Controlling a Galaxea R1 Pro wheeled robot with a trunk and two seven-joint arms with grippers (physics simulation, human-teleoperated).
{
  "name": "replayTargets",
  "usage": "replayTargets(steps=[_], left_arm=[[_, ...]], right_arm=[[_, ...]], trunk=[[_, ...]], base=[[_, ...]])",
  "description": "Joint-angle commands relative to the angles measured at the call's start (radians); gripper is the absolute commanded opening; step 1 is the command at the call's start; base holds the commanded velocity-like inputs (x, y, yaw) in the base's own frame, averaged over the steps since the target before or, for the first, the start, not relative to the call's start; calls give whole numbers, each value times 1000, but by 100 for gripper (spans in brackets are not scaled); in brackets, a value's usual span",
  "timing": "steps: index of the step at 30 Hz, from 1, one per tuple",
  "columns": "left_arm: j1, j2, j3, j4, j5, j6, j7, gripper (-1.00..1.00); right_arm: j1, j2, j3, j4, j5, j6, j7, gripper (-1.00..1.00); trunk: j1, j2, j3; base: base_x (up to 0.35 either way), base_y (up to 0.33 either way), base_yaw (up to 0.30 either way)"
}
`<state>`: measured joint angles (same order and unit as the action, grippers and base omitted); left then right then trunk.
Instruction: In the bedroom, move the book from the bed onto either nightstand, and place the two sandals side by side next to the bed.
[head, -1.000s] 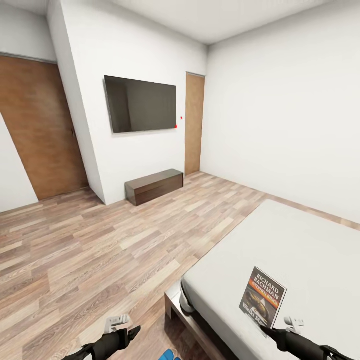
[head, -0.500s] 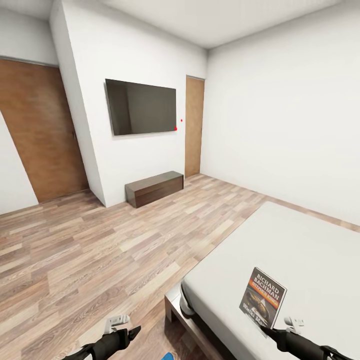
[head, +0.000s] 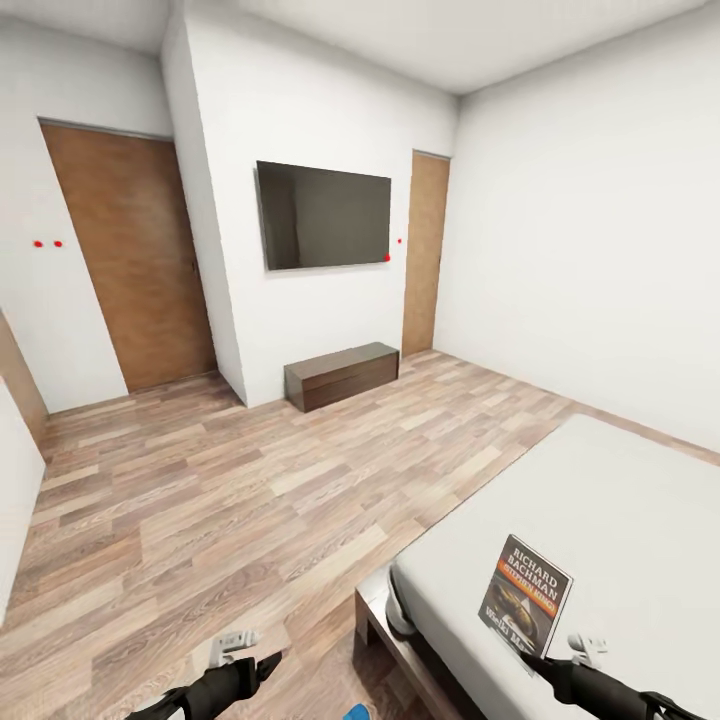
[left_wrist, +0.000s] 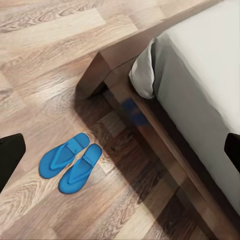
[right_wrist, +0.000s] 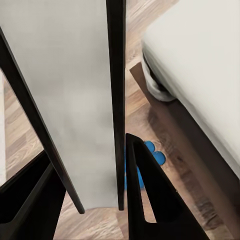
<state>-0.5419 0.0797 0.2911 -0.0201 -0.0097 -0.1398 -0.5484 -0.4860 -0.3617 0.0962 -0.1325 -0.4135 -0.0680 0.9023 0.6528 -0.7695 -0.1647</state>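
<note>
I keep the book (head: 524, 596) clamped upright in my right gripper (head: 540, 665), raised above the near corner of the bed (head: 620, 500), so it travels clear of the mattress towards a nightstand. My left gripper (head: 240, 660) hangs released and empty, because the two sandals (left_wrist: 70, 162) already lie side by side on the floor (head: 250, 500) near the bed corner.

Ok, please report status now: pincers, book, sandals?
Right pincer shut on the book, held upright above the bed. Left pincer open, empty. Sandals side by side on floor by bed corner.
</note>
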Motion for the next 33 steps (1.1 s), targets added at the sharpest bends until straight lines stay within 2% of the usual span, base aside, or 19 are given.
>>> replayTargets(steps=[1,15,33], left_arm=[[-1,0,2,2,-1,-4,-2,100],[-1,-11,2,2,-1,-4,-2,100],[-1,-12,2,2,-1,-4,-2,100]], right_arm=[[-1,-1,7,1,-7,-7,1,-100],[-1,-1,7,1,-7,-7,3,-100],[-1,-1,7,1,-7,-7,3,-100]], trunk=[[0,-1,-2],[0,-1,-2],[0,-1,-2]], base=[[0,0,292],[0,0,292],[0,0,290]])
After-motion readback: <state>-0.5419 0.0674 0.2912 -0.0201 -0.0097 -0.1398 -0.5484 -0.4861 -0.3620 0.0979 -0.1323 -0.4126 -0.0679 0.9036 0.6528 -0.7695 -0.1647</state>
